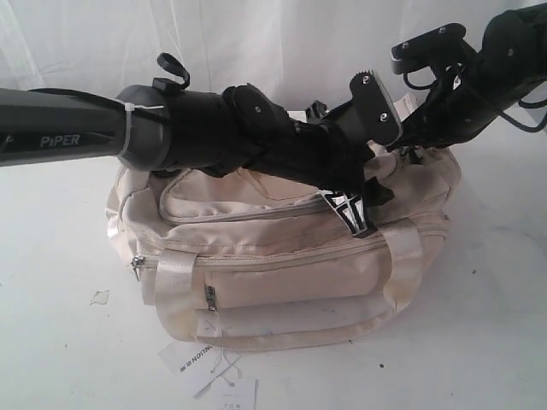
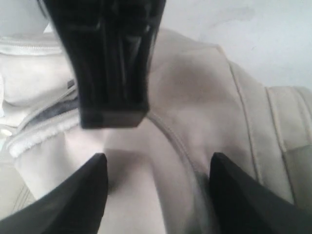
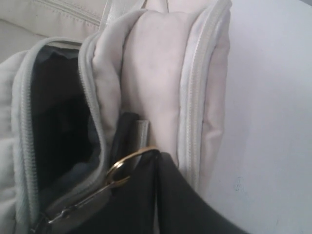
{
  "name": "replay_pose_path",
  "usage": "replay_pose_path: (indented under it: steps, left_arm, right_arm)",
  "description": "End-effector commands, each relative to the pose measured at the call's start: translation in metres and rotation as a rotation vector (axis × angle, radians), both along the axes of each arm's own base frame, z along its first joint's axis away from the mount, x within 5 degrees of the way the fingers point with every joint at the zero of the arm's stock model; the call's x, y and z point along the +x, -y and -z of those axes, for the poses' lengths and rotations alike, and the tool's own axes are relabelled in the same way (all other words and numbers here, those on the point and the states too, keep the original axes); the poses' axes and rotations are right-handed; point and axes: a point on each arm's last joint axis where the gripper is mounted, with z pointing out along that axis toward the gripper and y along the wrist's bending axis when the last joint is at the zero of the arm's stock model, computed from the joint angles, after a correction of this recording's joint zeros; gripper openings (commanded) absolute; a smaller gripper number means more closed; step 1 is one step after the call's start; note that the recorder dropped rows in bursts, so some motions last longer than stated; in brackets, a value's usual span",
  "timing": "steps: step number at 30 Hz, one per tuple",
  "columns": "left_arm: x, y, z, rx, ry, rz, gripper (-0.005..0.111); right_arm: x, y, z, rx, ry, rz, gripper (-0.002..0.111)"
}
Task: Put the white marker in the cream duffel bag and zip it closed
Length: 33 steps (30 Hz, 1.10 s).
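My left pincer (image 2: 157, 161) spread over cream duffel bag (image 1: 282, 256); right pincer (image 3: 156, 158) pressed together at the zip (image 3: 92, 97); mouth (image 3: 58, 122) open, white marker unseen.

- left arm (image 1: 60, 128): dark grey round tube, white "PIPER" lettering on its side
- white zip tie (image 1: 129, 128) around the tube, next to a wider grey collar
- thin black cable loop (image 1: 174, 68) above the collar
- joint housing (image 1: 214, 128): black, rounded, matt
- right arm (image 1: 504, 51): black, blocky links, small screw heads visible
- grey plate (image 1: 376, 102) mid-scene: rounded corners, light screw heads, toothed top edge
- black cables (image 1: 526, 115) at far right
- left gripper (image 2: 156, 195): black fingers (image 2: 73, 200), wedge-shaped, smooth
- right gripper (image 3: 157, 190): smooth, slightly glossy black
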Motion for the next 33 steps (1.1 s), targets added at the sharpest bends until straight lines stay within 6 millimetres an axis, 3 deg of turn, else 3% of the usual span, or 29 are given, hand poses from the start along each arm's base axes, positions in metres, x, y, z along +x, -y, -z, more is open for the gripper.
replay_pose_path:
  steps: [1, 4, 9, 14, 26, 28, 31, 33]
  left_arm:
    - [0.001, -0.01, 0.003, -0.007, -0.037, -0.032, 0.064]
    - [0.002, -0.011, 0.003, -0.007, -0.038, -0.034, 0.056]
    - [0.002, -0.011, 0.004, -0.007, -0.043, -0.03, 0.024]
    - [-0.002, -0.01, 0.005, -0.001, -0.073, 0.003, 0.0]
    - [-0.002, -0.01, 0.003, -0.004, -0.069, 0.003, 0.0]
    - [-0.002, -0.01, 0.004, -0.003, -0.071, 0.004, 0.0]
    - [-0.003, -0.01, 0.004, -0.002, -0.081, 0.016, 0.0]
    - [-0.005, -0.009, 0.005, 0.001, -0.094, 0.031, 0.0]
  right_arm:
    - [0.001, 0.002, -0.001, -0.015, 0.012, -0.009, 0.0]
    - [0.002, 0.002, -0.001, -0.008, 0.02, -0.006, 0.0]
    - [0.002, 0.002, -0.002, -0.005, 0.029, -0.005, 0.0]
    - [0.002, 0.002, -0.002, -0.003, 0.028, -0.005, 0.0]
    - [0.011, 0.003, -0.009, 0.02, 0.149, -0.013, 0.0]
    - [0.013, 0.017, -0.009, 0.043, 0.143, 0.04, 0.0]
    - [0.013, 0.053, -0.007, 0.211, 0.079, 0.213, 0.0]
    - [0.01, 0.068, -0.006, 0.257, 0.005, 0.133, 0.0]
